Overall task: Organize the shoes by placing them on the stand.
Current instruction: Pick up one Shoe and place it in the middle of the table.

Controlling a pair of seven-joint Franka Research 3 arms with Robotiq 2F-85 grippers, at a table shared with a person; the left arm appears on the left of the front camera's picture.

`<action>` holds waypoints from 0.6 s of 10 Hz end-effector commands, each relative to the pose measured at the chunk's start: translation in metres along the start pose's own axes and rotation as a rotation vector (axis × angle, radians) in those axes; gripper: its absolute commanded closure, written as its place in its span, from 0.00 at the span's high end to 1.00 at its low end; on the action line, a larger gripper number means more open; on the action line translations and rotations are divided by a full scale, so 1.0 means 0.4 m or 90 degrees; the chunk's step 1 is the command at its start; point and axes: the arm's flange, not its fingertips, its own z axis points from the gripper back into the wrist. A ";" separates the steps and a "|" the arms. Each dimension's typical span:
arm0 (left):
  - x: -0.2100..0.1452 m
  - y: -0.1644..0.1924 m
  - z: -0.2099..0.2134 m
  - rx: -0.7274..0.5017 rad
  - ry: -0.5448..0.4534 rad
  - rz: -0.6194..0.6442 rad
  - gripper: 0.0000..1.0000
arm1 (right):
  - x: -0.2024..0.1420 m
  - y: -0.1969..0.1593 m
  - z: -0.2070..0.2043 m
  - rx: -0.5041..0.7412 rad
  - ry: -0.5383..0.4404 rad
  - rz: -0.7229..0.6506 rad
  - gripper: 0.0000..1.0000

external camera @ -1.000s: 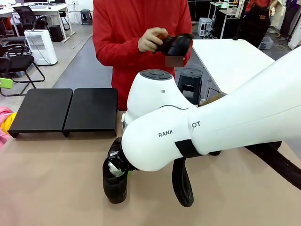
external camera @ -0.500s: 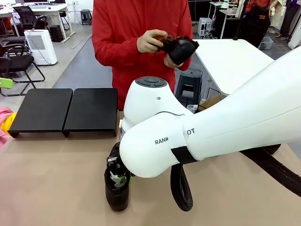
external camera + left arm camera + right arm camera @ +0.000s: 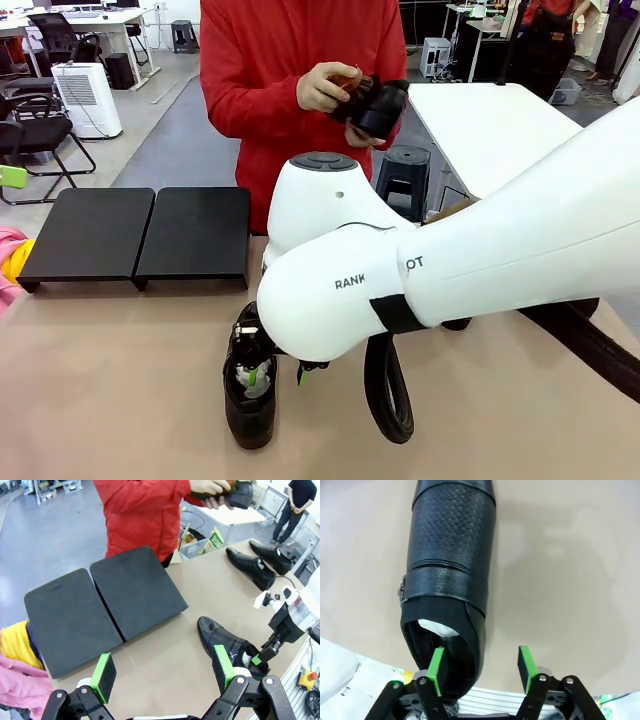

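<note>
A glossy black shoe (image 3: 250, 412) (image 3: 451, 565) lies on the brown table, heel towards me. My right gripper (image 3: 277, 377) (image 3: 481, 669) is open at its heel. One green pad (image 3: 436, 666) is inside the shoe's opening and the other is outside, clear of the wall. The black stand (image 3: 135, 232) (image 3: 107, 605) sits at the far left with nothing on it. My left gripper (image 3: 162, 672) hangs open above the table. Two more shoes (image 3: 250, 566) rest at the table's far right side. The person in red holds another shoe (image 3: 378, 100) in both hands.
A black cable loop (image 3: 386, 392) hangs from my right arm beside the shoe. Yellow and pink cloth (image 3: 15, 655) lies left of the stand. A white table (image 3: 495, 125) and a dark stool (image 3: 405, 168) stand behind.
My right gripper has opened and let go of the shoe's heel wall; the shoe now rests on the table. The person has turned the shoe in their hands.
</note>
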 end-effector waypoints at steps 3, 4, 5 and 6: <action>0.000 0.001 0.001 -0.003 -0.002 -0.002 1.00 | 0.004 0.007 0.041 -0.002 0.059 -0.012 1.00; 0.000 0.001 0.001 -0.003 -0.002 -0.002 1.00 | 0.001 -0.006 0.028 -0.008 0.012 -0.009 1.00; 0.000 0.001 0.001 -0.003 -0.002 -0.002 1.00 | 0.001 -0.006 0.028 -0.008 0.012 -0.009 1.00; 0.000 0.001 0.001 -0.003 -0.002 -0.002 1.00 | 0.001 -0.006 0.028 -0.008 0.012 -0.009 1.00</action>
